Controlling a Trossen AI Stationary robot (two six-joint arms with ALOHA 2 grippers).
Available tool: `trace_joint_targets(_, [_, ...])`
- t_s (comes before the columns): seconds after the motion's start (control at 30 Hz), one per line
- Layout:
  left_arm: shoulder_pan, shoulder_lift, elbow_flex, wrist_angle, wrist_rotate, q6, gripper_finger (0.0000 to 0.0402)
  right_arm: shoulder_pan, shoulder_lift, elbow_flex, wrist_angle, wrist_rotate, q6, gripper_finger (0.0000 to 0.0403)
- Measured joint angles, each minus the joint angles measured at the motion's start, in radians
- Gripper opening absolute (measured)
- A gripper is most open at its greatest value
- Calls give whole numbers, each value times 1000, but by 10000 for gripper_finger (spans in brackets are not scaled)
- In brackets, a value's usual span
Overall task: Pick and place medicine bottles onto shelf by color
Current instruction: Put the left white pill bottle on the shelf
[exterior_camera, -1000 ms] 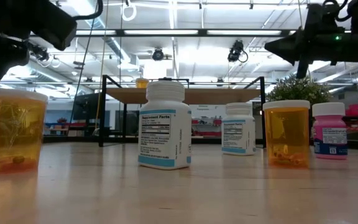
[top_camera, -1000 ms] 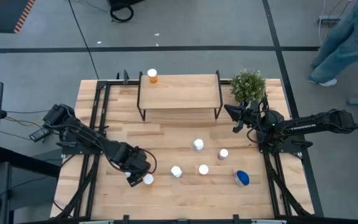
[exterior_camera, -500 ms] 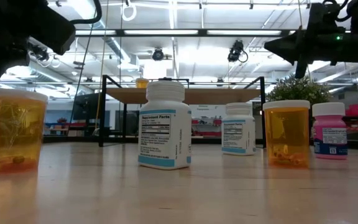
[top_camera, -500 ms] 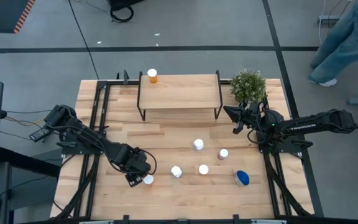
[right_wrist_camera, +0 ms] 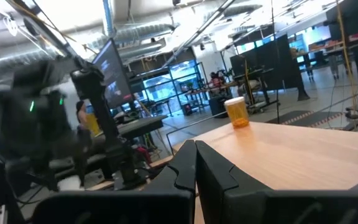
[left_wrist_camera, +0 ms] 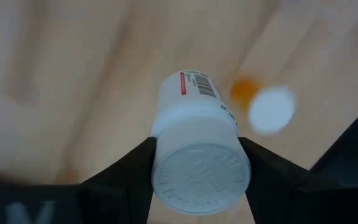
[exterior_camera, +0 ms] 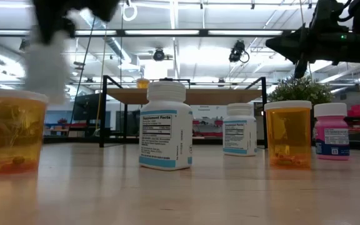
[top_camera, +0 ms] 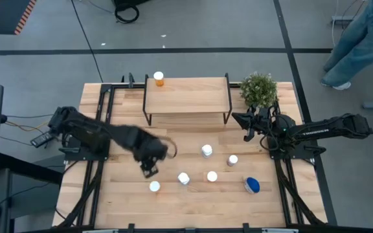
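Observation:
My left gripper (left_wrist_camera: 201,168) is shut on a white medicine bottle (left_wrist_camera: 194,118) with a white cap. It hangs above the table's near left part (top_camera: 149,169), and the bottle shows as a white blur (exterior_camera: 45,62) in the low view. An orange bottle (top_camera: 154,186) stands on its base below it. The shelf (top_camera: 186,97) stands at the far middle, with one orange bottle (top_camera: 158,79) on its left end. My right gripper (top_camera: 245,126) hovers shut at the right, near the plant. My left gripper pinches the white bottle's cap (left_wrist_camera: 160,155) by its sides between the two fingers. The fingers come from above and point down. The bottle hangs upright below them, clear of the table.
Several more bottles stand on the table's near middle: white ones (top_camera: 206,151) (top_camera: 184,178), a pinkish one (top_camera: 232,160), a white-capped one (top_camera: 212,176) and a blue-topped one (top_camera: 252,186). A potted plant (top_camera: 259,89) stands at the far right. A person's legs (top_camera: 361,39) show beyond the table.
My left gripper has risen with the white bottle and gone toward the far edge and a little to the right. The bottle is lifted clear from beside the orange bottle, which has stayed in place.

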Motion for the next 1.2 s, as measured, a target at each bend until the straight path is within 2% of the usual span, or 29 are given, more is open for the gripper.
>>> trace_joint_targets(0.1, [82,0,110,-45,-99,111,201,0,0,0,0,-4,1,10])
trace_joint_targets(0.2, [170,0,205,-67,-153,223,201,0,0,0,0,-25,11,10])
trace_joint_targets(0.33, [296,15,332,-119,-164,357,201,0,0,0,0,-47,16,10])
trace_joint_targets(0.5, [424,107,511,-309,-165,488,201,0,0,0,-2,-49,19,10])
trace_joint_targets(0.7, [524,222,697,-294,-138,643,201,0,1,0,-11,-49,16,10])
trace_joint_targets(0.83, [574,288,760,-296,-147,711,201,0,4,0,-32,-58,16,10])
trace_joint_targets(1.2, [703,336,761,-302,-168,852,203,0,9,0,-45,-122,60,10])
